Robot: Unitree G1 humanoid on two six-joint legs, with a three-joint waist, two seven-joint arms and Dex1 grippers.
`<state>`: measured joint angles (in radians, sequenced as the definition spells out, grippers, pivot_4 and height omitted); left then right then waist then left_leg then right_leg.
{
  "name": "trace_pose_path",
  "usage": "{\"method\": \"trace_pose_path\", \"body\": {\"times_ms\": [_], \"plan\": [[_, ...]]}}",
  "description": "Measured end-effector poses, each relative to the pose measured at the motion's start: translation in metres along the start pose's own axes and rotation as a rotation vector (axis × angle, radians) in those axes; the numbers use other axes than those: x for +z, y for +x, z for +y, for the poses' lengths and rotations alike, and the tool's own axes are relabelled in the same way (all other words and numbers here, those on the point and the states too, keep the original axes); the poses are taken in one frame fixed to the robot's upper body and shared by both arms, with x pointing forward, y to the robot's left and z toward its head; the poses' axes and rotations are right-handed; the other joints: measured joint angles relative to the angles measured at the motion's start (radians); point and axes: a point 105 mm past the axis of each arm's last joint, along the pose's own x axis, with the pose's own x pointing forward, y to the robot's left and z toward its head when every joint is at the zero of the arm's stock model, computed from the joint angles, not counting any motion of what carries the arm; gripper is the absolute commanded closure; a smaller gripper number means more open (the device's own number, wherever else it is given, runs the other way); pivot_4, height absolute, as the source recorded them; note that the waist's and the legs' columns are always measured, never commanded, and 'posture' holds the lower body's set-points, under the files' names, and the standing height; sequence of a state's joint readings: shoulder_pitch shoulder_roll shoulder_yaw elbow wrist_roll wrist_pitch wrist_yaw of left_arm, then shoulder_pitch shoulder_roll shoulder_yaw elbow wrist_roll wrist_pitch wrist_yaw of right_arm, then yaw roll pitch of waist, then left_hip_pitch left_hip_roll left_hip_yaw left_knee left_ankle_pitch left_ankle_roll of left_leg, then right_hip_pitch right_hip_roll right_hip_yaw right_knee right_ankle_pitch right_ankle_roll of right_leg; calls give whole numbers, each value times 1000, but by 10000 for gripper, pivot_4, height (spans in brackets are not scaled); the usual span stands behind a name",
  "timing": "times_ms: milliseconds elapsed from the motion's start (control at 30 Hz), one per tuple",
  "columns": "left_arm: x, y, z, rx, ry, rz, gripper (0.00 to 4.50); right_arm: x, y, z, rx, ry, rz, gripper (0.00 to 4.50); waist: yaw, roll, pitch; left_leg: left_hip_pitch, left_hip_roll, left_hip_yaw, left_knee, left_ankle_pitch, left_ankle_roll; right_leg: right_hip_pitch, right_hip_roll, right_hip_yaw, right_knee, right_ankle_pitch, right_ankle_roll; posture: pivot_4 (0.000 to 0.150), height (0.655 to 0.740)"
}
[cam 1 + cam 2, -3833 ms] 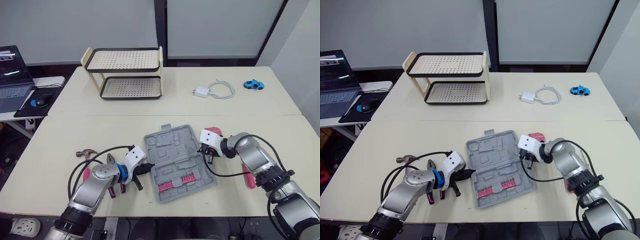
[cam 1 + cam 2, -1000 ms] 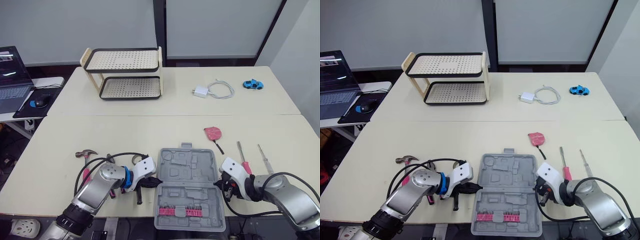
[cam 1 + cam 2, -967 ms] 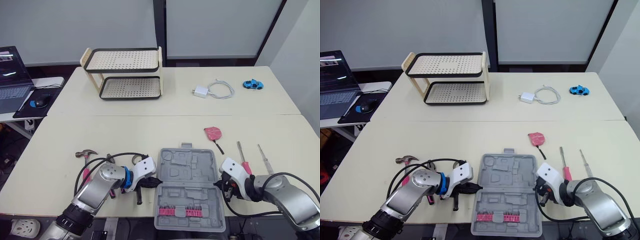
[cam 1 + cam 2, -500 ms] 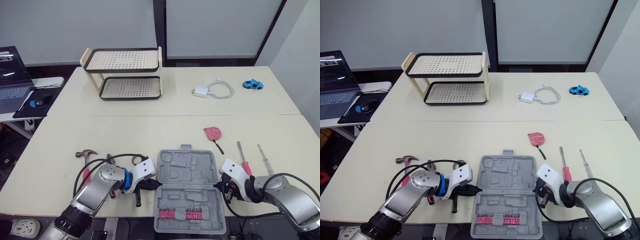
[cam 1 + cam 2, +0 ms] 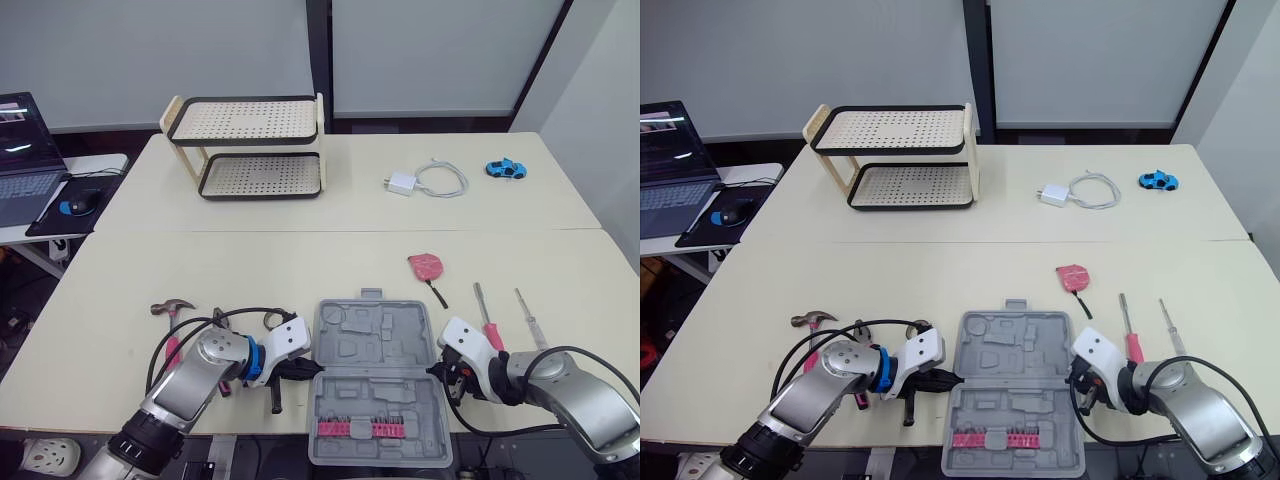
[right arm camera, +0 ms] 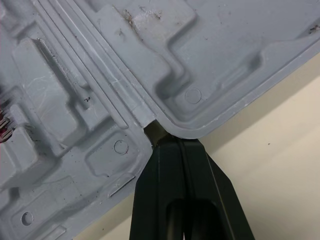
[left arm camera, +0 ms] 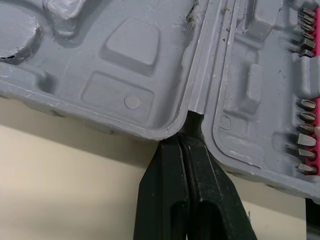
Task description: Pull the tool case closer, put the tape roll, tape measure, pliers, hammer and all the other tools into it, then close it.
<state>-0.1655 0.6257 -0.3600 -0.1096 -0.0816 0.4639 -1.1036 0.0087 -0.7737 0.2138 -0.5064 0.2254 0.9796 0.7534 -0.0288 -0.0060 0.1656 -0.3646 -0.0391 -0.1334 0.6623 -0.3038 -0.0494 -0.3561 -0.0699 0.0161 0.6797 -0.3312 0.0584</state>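
1. One tool case lies open and flat at the near edge of the table, between the two arms. Its two grey moulded halves both face up, lid half farther and base half nearer.
2. One pink bit strip runs across the near half of the case. The other recesses are unfilled.
3. The left pincer is at the left end of the case hinge. Its two black fingers are pressed together, tips touching the hinge notch.
4. The right pincer is at the right end of the same hinge. Its two fingers are likewise together, tips against the notch.
5. Tools outside the case, left side: one hammer with a pink handle, and one pair of pliers, partly hidden under the left arm.
6. Tools outside the case, right side: one pink tape measure, one pink-handled screwdriver and one slim screwdriver. The two screwdrivers lie side by side, apart from each other.
7. The rear table carries one two-tier rack, one white charger with a coiled cable, and one blue toy car.
8. One laptop and one mouse sit on a separate side table at far left
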Motion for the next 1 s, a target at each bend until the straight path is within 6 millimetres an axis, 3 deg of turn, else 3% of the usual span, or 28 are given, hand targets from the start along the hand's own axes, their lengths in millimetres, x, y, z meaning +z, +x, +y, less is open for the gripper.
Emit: {"method": "trace_pose_path", "body": {"times_ms": [300, 433, 633, 733, 833, 1000], "plan": [[-1, -5, 4, 11, 15, 14, 44762, -8, -17, -15, -65, 14, 14, 44621, 0, 0, 0, 0, 0, 0, 0, 0, 0, 0, 0, 0, 0, 0, 0, 1500, 7400], [-2, -23, 11, 40, 7, 14, 44762, -7, -30, -19, -94, -10, 3, 44621, -1, -1, 1, 0, 0, 0, 0, 0, 0, 0, 0, 0, 0, 0, 0, 1500, 7400], [11, -76, 24, 132, -11, -103, 44762, -1, -67, -33, -192, -120, -63, 44621, 1, -2, 1, 0, 3, 0, -1, 0, 0, 1, 0, 0, -1, 0, 1, 1500, 7400], [9, -124, 41, 286, -68, -177, 44762, -2, -102, -44, -274, -135, -134, 44621, 2, -3, 3, 0, 3, 0, -1, 0, 0, 1, 0, -1, -1, -1, 1, 1500, 7400], [-8, -172, 60, 489, -135, -189, 44762, -2, -139, -57, -375, -163, -180, 44621, 2, -3, 3, 2, 1, 0, -1, 0, 0, 3, 0, 0, -1, -1, 1, 1500, 7400], [-54, -211, 67, 701, -330, -194, 44762, -33, -174, -74, -472, -118, -166, 44621, 1, -4, 3, 2, 2, 0, -2, 0, 1, 2, -1, 0, -1, -1, 1, 1500, 7400]]}}
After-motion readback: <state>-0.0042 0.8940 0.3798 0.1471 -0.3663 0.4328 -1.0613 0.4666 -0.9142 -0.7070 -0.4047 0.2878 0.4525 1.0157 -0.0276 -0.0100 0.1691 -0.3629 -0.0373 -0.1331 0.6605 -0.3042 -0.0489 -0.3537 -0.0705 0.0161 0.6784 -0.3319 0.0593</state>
